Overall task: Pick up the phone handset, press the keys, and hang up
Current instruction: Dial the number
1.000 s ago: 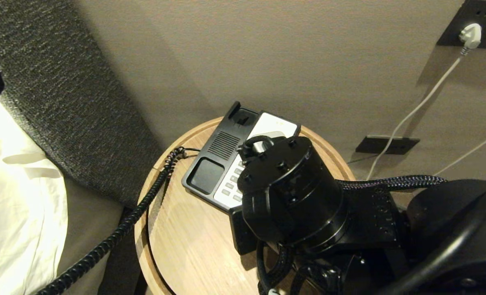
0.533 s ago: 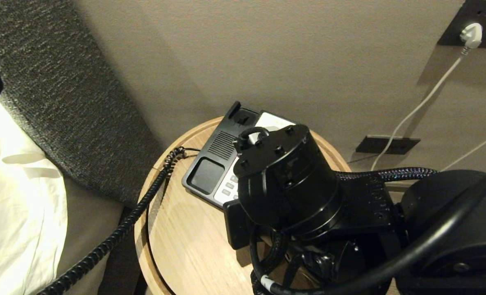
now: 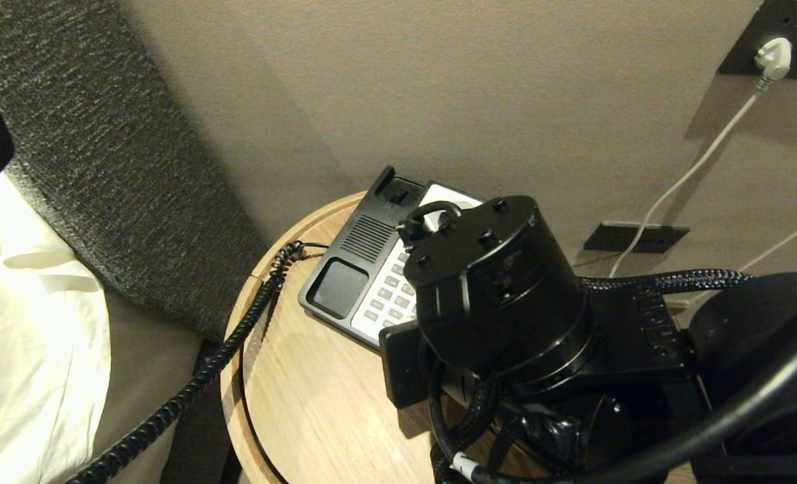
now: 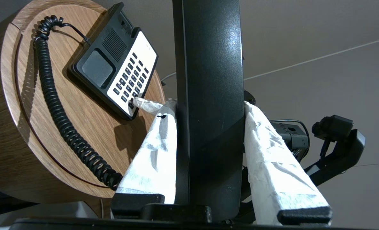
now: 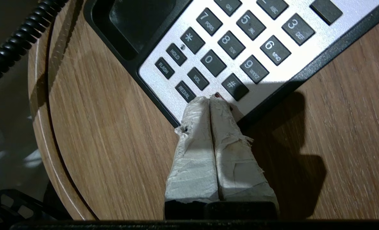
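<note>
The left gripper [image 4: 208,105] is clamped on the handset [image 4: 208,80], its two white-wrapped fingers [image 4: 272,153] pressed against either side of the black receiver, which is held up off the base [image 4: 95,64] and away from the table [image 4: 81,127]. The cord [image 4: 58,105] trails from the phone across the wood and off the rim. Over on the other side, the right gripper [image 5: 210,100] has its taped fingers pressed together (no gap between them), tips down on the near edge of the white faceplate, right beside the keys [image 5: 231,44], next to the "#" and "REDIAL" buttons. From the head camera, the right arm [image 3: 499,302] covers much of the phone.
</note>
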### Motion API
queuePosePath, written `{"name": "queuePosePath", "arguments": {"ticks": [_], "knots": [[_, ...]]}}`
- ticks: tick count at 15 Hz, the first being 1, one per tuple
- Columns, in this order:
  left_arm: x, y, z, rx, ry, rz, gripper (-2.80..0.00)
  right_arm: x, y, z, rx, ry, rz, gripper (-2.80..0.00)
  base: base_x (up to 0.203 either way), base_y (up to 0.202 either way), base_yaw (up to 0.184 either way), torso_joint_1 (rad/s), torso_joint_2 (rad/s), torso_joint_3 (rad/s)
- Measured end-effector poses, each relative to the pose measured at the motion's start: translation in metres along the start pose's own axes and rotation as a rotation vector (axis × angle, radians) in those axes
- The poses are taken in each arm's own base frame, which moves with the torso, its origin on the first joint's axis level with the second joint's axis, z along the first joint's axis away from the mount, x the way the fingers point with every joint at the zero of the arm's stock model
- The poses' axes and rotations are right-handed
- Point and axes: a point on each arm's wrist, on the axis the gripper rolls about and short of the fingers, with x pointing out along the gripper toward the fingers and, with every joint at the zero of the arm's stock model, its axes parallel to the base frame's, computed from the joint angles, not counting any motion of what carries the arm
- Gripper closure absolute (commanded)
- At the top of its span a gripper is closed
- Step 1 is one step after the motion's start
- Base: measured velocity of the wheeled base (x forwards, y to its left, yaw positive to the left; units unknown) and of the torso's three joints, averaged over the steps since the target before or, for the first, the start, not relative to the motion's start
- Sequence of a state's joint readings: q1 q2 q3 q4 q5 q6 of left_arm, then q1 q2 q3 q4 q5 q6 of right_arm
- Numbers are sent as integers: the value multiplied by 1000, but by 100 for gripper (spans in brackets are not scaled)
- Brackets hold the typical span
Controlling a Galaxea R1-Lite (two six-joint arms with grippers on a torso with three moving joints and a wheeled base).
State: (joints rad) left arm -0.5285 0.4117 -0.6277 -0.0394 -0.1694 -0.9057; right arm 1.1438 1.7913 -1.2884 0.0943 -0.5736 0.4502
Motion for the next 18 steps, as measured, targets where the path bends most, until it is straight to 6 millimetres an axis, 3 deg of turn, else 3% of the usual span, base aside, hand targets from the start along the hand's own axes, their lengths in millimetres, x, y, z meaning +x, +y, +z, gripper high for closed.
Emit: {"name": "queuePosePath", "arguments": {"ticks": [18], "knots": [[0, 0, 0, 0, 0, -2, 0, 3, 0, -13, -27, 29, -5, 0, 0, 0, 0, 0, 0, 0]]}}
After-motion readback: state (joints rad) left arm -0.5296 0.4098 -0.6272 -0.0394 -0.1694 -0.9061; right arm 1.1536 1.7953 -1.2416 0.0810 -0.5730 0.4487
